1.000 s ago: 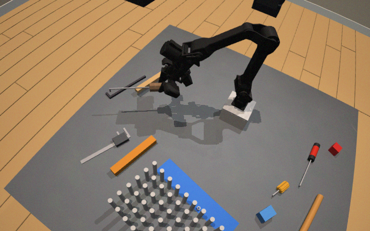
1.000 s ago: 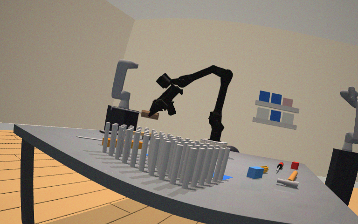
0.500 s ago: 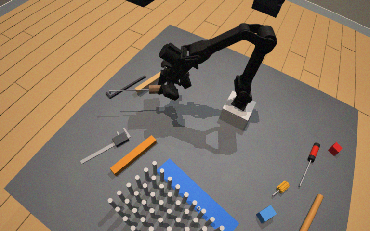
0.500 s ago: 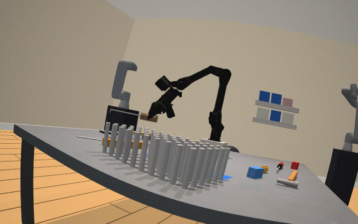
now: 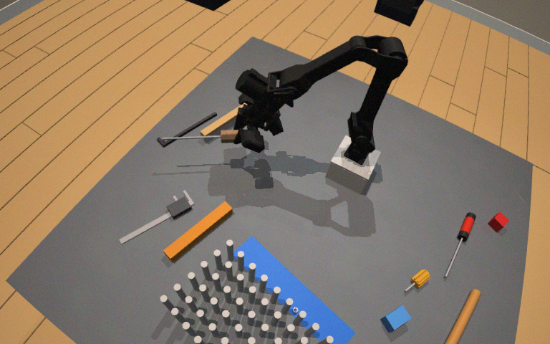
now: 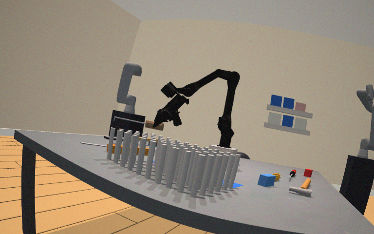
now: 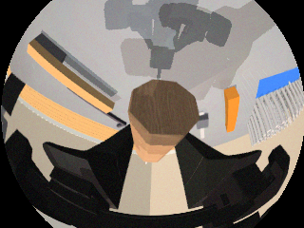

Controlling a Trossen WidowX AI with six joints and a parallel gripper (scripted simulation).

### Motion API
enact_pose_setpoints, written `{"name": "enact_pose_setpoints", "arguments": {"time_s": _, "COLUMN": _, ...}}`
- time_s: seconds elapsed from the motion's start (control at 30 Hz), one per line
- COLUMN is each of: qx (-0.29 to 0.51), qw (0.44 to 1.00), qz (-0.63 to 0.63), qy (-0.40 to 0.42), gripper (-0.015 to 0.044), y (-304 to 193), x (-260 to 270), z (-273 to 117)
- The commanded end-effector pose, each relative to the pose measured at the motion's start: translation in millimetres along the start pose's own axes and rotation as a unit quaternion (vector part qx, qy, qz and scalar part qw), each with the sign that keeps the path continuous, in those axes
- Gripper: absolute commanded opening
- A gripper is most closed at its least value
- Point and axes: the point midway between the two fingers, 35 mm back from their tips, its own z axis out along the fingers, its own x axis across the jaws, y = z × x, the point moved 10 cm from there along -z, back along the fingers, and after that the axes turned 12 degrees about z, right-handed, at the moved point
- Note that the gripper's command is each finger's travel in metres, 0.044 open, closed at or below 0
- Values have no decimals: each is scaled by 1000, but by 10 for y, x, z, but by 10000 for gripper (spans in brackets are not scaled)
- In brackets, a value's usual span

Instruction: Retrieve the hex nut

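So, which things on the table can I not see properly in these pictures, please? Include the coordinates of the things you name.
- Hammer (image 5: 463,318) (image 6: 305,184): its head is cut off by the top view's lower edge.
- Spacers (image 5: 229,250) (image 6: 198,176) (image 7: 273,111): the nearest rows are cut off by the same edge.
- Hex nut (image 5: 295,310): hidden behind the spacers in the exterior view.
- Caliper (image 5: 179,207) (image 7: 203,120): small in the wrist view, partly covered by the wooden handle (image 5: 229,135) (image 6: 150,124) (image 7: 163,109).

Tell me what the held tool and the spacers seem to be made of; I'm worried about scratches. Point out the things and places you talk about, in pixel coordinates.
The held tool's handle (image 5: 229,135) (image 6: 150,124) (image 7: 163,106) looks like unvarnished wood, brown with fine grain on its end. Its thin shaft (image 5: 190,138) (image 6: 129,120) seems to be metal, smooth and grey. The spacers (image 5: 230,251) (image 6: 197,176) look like matte grey metal, evenly coloured, though painted plastic is possible.
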Motion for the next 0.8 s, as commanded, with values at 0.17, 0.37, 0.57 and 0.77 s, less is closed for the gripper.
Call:
{"name": "enact_pose_setpoints", "arguments": {"time_s": 0.17, "qx": 0, "qw": 1000, "qz": 1, "qy": -3, "gripper": 0, "y": 39, "x": 9, "z": 83}}
{"name": "enact_pose_setpoints", "arguments": {"time_s": 0.37, "qx": 0, "qw": 1000, "qz": 1, "qy": -3, "gripper": 0, "y": 68, "x": 15, "z": 132}}
{"name": "enact_pose_setpoints", "arguments": {"time_s": 0.57, "qx": 0, "qw": 1000, "qz": 1, "qy": -3, "gripper": 0, "y": 97, "x": 21, "z": 181}}
{"name": "enact_pose_setpoints", "arguments": {"time_s": 0.77, "qx": 0, "qw": 1000, "qz": 1, "qy": -3, "gripper": 0, "y": 128, "x": 27, "z": 228}}
